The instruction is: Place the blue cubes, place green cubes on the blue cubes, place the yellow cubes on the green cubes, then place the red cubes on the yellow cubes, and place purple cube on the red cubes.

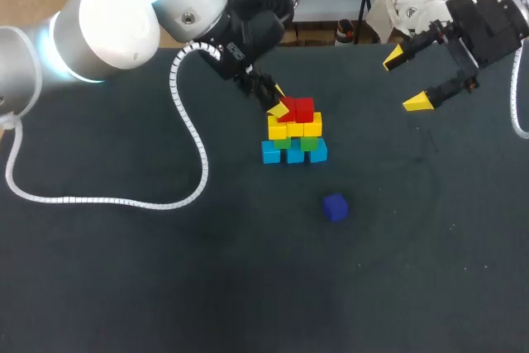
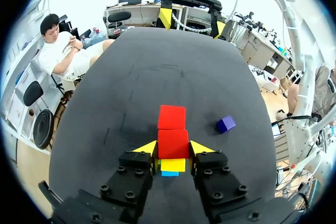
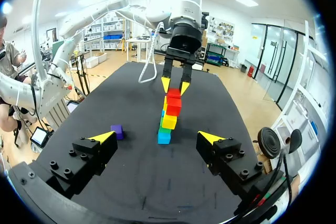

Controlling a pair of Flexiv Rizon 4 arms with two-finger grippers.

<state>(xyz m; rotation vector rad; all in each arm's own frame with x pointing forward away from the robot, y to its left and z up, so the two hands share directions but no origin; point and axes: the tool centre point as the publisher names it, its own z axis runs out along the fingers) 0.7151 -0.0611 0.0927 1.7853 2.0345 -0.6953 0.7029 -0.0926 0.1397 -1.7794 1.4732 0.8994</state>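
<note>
**Risks**
- The red cube point(image 2: 173, 141) between the left gripper's point(image 2: 174, 148) fingers sits on the yellow layer point(image 2: 173, 165), at the stack's point(image 1: 296, 140) near edge as seen from the fingers.
- If the fingers open unevenly, or one tip sticks, the cube could be dragged off its seat. It might take the yellow under it along.
- The second red cube point(image 2: 171, 117) lies just ahead of the fingers, touching the held one. A retreat that is not straight up could clip it.
- The stack is narrow and four layers tall: blue point(image 1: 271, 152), green point(image 1: 310, 144), yellow, red. I judge that any sideways push would topple it.
- I cannot tell whether the held cube is fully seated. If a gap remains beneath it, a release would drop it and it might bounce off.
- The purple cube point(image 1: 335, 207) lies on the table apart from the stack, ahead of the left fingers and off to one side. It needs the red pair level and touching to rest on top, so a skewed release here would spoil that step.

**Pose**
- The left arm comes in from the left, wrist tilted down over the stack, fingers pointing down and forward.
- Both yellow tips press opposite sides of the red cube, so the fingers are closed on it with a gap one cube wide.
- The right gripper point(image 1: 407, 80) hangs above the table, well apart from the stack, fingers spread wide with nothing between them.
- In its own view the stack stands ahead of its fingers, roughly on their midline.
</note>
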